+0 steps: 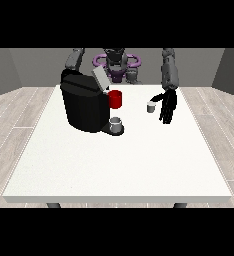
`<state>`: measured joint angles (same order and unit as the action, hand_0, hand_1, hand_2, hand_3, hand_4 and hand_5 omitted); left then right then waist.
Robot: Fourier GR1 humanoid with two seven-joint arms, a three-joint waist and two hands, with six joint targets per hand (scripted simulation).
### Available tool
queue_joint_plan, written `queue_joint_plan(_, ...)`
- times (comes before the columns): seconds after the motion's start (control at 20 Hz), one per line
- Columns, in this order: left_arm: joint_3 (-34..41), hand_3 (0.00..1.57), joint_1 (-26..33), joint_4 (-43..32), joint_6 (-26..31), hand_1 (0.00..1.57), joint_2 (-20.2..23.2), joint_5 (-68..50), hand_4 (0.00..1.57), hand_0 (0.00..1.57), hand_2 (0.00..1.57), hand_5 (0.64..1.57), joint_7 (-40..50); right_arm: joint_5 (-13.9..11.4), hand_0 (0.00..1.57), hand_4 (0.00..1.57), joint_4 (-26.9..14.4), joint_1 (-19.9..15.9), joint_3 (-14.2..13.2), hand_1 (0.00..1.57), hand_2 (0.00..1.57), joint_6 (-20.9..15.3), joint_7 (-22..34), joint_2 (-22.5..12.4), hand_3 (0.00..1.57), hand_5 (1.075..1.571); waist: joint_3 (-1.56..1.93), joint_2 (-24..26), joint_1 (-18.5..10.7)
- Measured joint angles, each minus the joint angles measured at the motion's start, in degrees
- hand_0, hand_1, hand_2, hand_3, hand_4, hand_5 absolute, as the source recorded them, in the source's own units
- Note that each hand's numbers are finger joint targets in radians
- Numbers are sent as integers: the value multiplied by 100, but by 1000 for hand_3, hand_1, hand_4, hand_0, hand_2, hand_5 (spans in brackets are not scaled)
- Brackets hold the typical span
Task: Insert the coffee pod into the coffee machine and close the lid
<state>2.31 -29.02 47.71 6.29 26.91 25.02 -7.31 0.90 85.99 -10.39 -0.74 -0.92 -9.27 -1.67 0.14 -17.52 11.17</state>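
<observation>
Hand at the view's right (167, 106) hanging fingers down, relaxed, just beside coffee pod (150, 107) near table's (114, 165) far edge, coffee machine (85, 105) lid (100, 79) raised, other hand hidden

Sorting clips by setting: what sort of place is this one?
Probably a bare test room set up as a coffee station: a large white table on a wood-plank floor with grey walls, holding only a black coffee machine, a grey cup and a small coffee pod.
</observation>
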Motion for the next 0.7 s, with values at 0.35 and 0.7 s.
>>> queue_joint_plan(0.35, -58, 0, -265, -378, 69, 0, 9, 255, 0, 0, 321, 1571, -258, -79, 0, 323, -206, -161, -55, 0, 0, -113, -50, 2, 0, 1571, 49, -41, -81)
queue_joint_plan(0.7, -71, 938, -435, -526, 92, 1020, 9, 420, 0, 1020, 1094, 1571, -425, 43, 0, 409, -578, -356, -318, 0, 0, -136, -134, -78, 0, 1571, 57, -56, -169)
